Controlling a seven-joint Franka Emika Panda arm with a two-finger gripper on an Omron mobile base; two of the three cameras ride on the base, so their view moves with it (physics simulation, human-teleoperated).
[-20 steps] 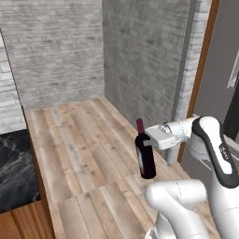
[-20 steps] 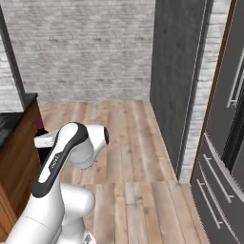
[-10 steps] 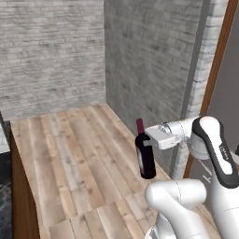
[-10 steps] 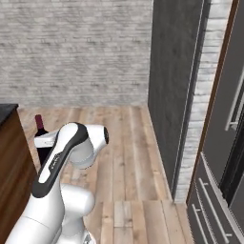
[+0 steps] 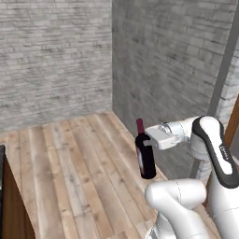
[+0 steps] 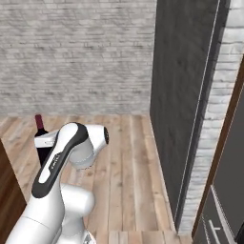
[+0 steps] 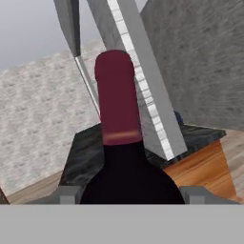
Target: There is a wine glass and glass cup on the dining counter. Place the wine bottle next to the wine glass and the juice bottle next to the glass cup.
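My gripper is shut on the wine bottle, a dark bottle with a dark red neck capsule, held upright above the wood floor. From the right base the wine bottle pokes up behind my forearm, with the gripper at its shoulder. In the hand view the wine bottle stands close between the fingertips of the gripper. A sliver of the dining counter sits at the far left edge. The wine glass, glass cup and juice bottle are out of view.
Grey brick walls enclose the wood plank floor. A dark tall panel and a cabinet front stand at the right. Behind the bottle in the hand view is a black-topped counter on a wood base.
The whole picture has shifted as the base turns: the black counter slid off to the left edge. The bottle stays in the shut gripper, in the same pose relative to the arm.
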